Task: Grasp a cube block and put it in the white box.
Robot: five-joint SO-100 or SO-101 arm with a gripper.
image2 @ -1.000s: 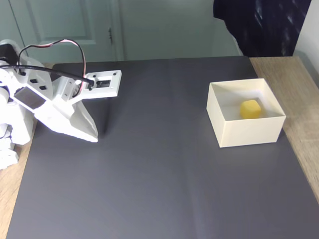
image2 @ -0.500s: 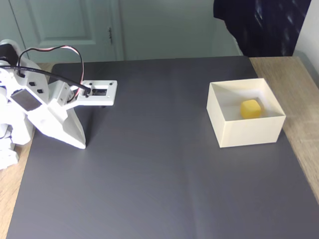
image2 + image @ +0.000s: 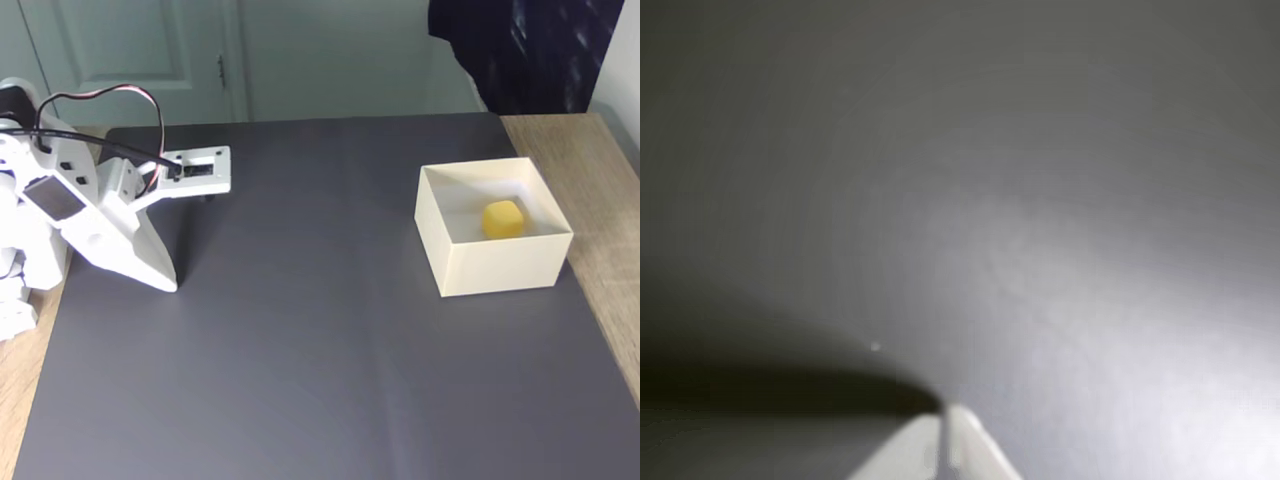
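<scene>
Fixed view: the cube block (image 3: 502,218) lies inside the white box (image 3: 495,264) at right. The gripper (image 3: 168,285), fingers pressed together and empty, has drifted slightly within the left side; the task appears complete.

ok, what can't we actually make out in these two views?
- Cube block in the fixed view: its lower part is hidden by the white box front wall; the dimple is too small to see.
- Gripper in the wrist view: cut off by the bottom edge, blurred; the jaws look closed, tips together.
- Mat in the wrist view: out of focus, no texture.
</scene>
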